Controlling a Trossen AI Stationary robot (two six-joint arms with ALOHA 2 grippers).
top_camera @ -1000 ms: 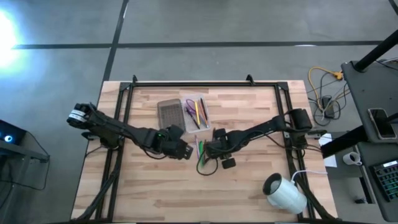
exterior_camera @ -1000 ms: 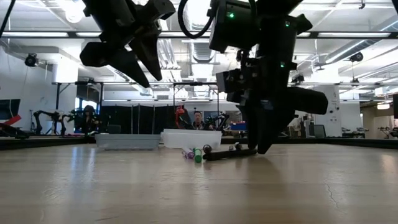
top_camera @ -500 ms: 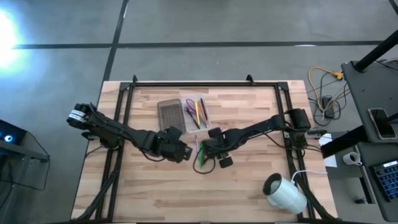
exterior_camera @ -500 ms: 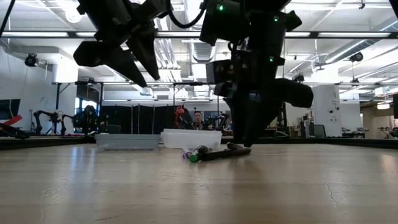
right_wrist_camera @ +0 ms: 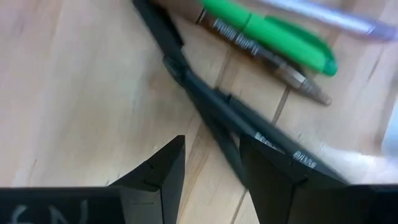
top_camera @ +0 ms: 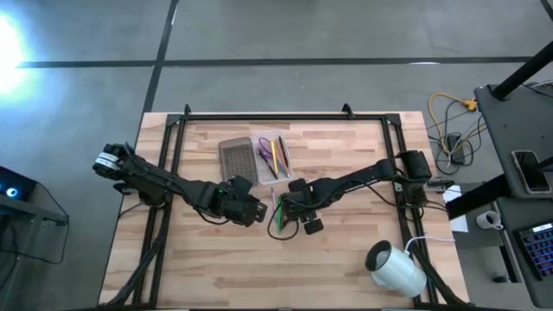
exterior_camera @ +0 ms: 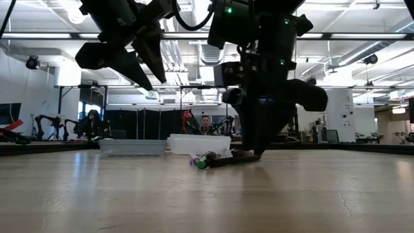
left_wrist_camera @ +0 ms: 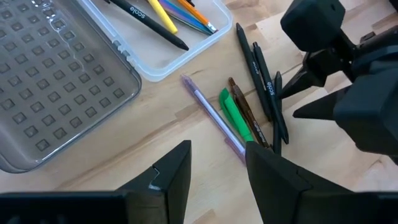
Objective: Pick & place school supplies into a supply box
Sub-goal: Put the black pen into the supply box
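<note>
Loose pens lie flat on the wood at mid-table: a purple pen, a green pen with a brown one beside it, and black pens. The supply box, a clear tray, holds several pens, and its grey lid lies beside it. My right gripper points steeply down, open, with its tips low over the black pens. My left gripper hangs open above the table, left of the loose pens, and holds nothing. My right gripper stands with its fingertips down at the black pens, one finger on either side of a pen's line. I cannot tell whether a tip touches a pen. The pens lie flat on the table.
A white roll lies near the table's front right corner. A black frame rail runs along the far edge and down both sides. Bare wood stretches along the near half of the table.
My right gripper has moved a little toward the table's left, over the loose pens, with a slight turn of the wrist, and has stayed low. The black pens look slightly shifted with it. My left gripper has kept still.
</note>
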